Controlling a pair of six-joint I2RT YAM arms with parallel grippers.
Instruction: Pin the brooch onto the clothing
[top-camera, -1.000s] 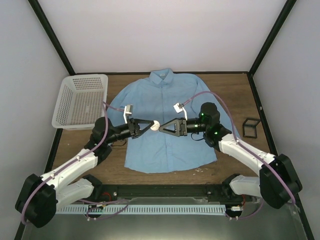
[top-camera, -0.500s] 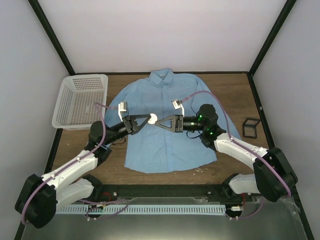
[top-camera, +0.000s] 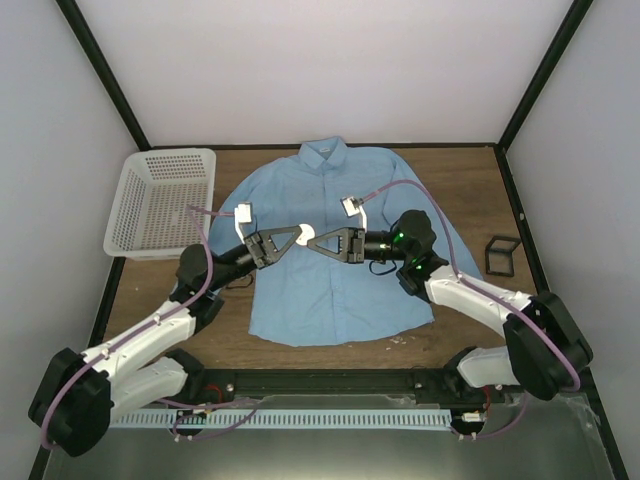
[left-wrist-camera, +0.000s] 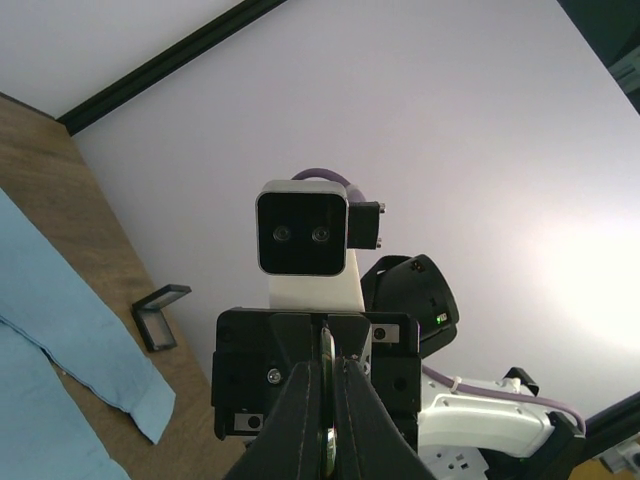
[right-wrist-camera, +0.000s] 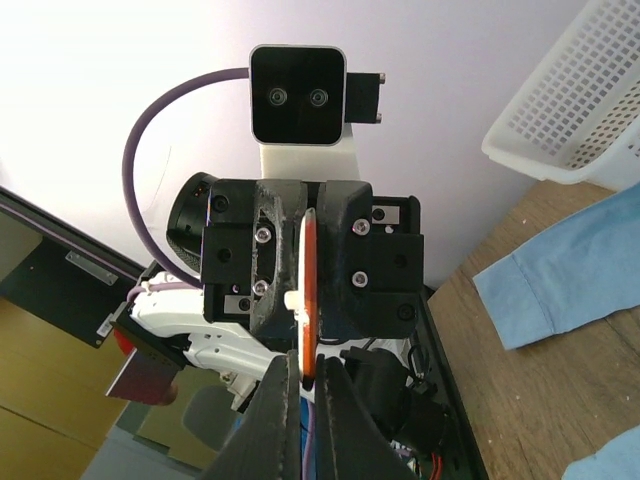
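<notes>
The brooch (top-camera: 306, 236) is a small round disc held in the air above the chest of the light blue shirt (top-camera: 330, 295), which lies flat on the table. My left gripper (top-camera: 299, 235) and right gripper (top-camera: 316, 240) meet tip to tip there, each shut on the brooch. Seen edge-on in the right wrist view, the brooch (right-wrist-camera: 311, 290) is orange with a pale back. My right gripper (right-wrist-camera: 307, 360) pinches its lower rim and the left jaws clamp its upper part. In the left wrist view my left gripper (left-wrist-camera: 329, 368) is shut on the thin brooch (left-wrist-camera: 326, 349).
A white mesh basket (top-camera: 160, 200) stands at the table's far left, beside the shirt's sleeve. A small black square frame box (top-camera: 502, 254) lies on the wooden table (top-camera: 470, 190) at the right. Black frame posts line both sides.
The right gripper has closed from open onto the brooch that the left gripper holds. Both grippers and the brooch have shifted slightly towards the collar.
</notes>
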